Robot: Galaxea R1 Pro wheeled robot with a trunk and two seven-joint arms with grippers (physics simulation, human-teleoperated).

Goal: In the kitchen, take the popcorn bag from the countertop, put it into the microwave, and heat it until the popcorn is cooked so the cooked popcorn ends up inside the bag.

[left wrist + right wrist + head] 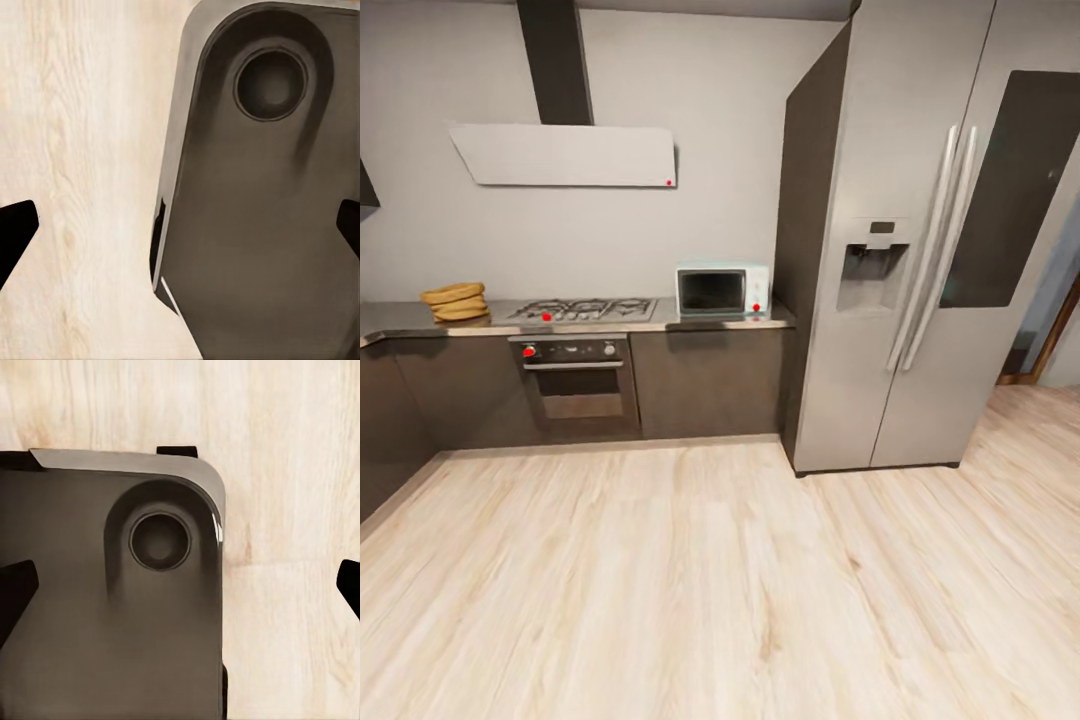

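The popcorn bag (455, 300), a squat tan crumpled sack, sits on the far left of the grey countertop (700, 323), across the room from me. The pale mint microwave (722, 290) stands at the countertop's right end, against the fridge, with its dark glass door closed. In the left wrist view my left gripper (180, 232) is open, its black fingertips (15, 234) far apart with nothing between them. My right gripper (180, 589) is likewise open and holds nothing. Both hang over my own dark base and the floor.
A steel gas hob (585, 309) and a built-in oven (575, 375) lie between bag and microwave, under a range hood (565, 155). A tall steel fridge (920, 250) stands at the right. Pale wooden floor (690, 580) stretches to the cabinets. My base (255, 225) (105, 607) shows below the grippers.
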